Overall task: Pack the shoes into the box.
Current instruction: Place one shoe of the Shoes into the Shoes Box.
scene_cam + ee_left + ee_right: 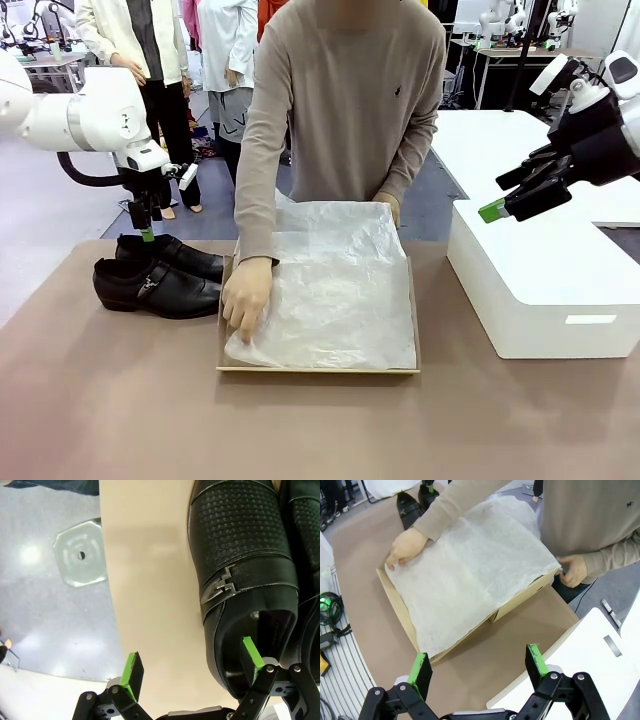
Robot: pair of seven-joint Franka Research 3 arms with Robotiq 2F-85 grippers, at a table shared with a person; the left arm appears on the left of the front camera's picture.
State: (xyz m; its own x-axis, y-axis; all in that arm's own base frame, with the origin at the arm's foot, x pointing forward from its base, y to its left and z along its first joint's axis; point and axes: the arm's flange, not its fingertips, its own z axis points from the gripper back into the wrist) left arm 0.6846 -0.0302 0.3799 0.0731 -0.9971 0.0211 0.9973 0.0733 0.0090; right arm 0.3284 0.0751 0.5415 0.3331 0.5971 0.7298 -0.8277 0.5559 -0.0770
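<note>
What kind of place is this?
Probably a robotics lab rather than a shop: the left gripper hangs open over the shoes, the right gripper hovers open, and a person's hand rests on tissue paper in the box.

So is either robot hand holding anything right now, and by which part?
Nothing is held. The left hand is open, one finger at the heel opening of a shoe. The right hand is open in the air.

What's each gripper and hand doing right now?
Left gripper: open, over a shoe's heel opening.
Right gripper: open, empty.
Person's near hand: pressing tissue paper in the box.
Far hand: at box's far edge.
</note>
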